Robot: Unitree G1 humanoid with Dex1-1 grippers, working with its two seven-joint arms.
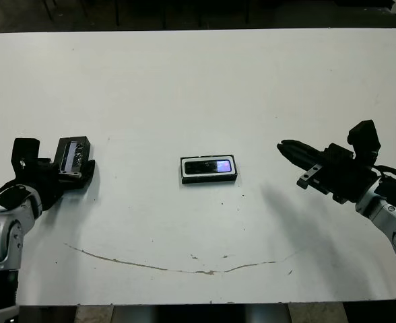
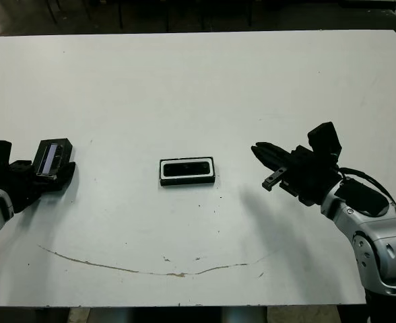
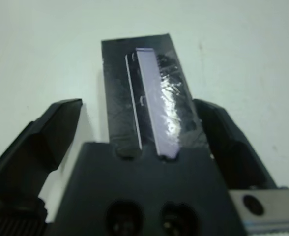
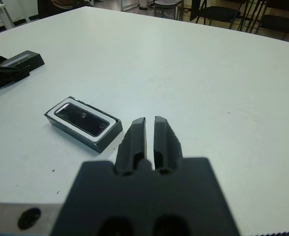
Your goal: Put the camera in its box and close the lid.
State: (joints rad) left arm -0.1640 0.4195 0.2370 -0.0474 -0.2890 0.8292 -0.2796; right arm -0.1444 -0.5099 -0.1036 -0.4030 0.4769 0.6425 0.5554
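Note:
The box lies near the table's middle, and the camera rests inside it with its bluish face up. Its top is uncovered. The lid is at the far left, tilted up between the fingers of my left gripper. In the left wrist view the lid reaches back to the gripper's body. One finger touches its side, while a strip of table shows between the other finger and the lid. My right gripper hovers to the right of the box, shut and holding nothing, pointing toward it.
A thin brown scratch curves across the table near the front edge. Chairs stand beyond the far edge in the right wrist view.

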